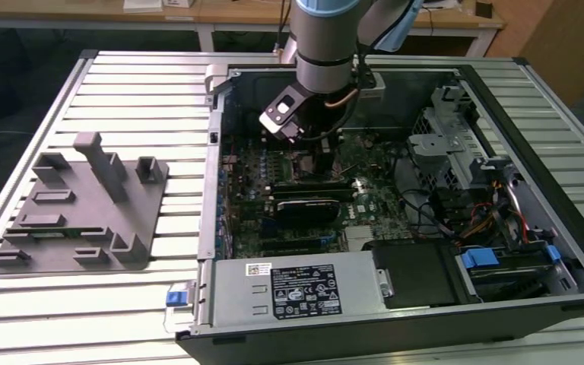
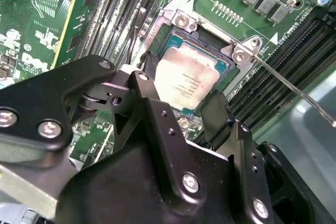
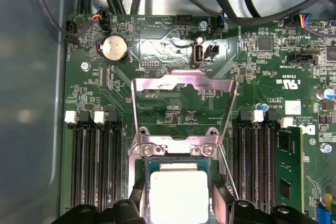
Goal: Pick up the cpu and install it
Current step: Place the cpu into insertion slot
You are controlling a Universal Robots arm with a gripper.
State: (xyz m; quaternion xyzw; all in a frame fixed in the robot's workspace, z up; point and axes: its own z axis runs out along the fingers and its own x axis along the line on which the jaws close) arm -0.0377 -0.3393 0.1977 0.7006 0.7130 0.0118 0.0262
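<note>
The cpu [image 2: 188,77], a flat square chip with a pale silver top, lies level inside the open motherboard socket [image 2: 207,35]. My gripper [image 2: 181,90] reaches straight down over it, one black finger [image 2: 146,74] beside one edge and the other finger [image 2: 216,113] beside the opposite edge, but it is not yet shut on the cpu. The first wrist view shows the cpu [image 3: 178,195] between the same fingertips [image 3: 137,200], below the raised metal load plate [image 3: 184,85]. In the exterior view my gripper [image 1: 312,156] is low inside the computer case [image 1: 373,198].
The socket lever [image 2: 294,85] sticks out to one side. Memory slots [image 3: 97,166] flank the socket. A grey plastic tray [image 1: 79,213] with upright posts sits on the slatted table at the exterior view's left. The power supply [image 1: 292,289] and drive cage [image 1: 455,129] line the case.
</note>
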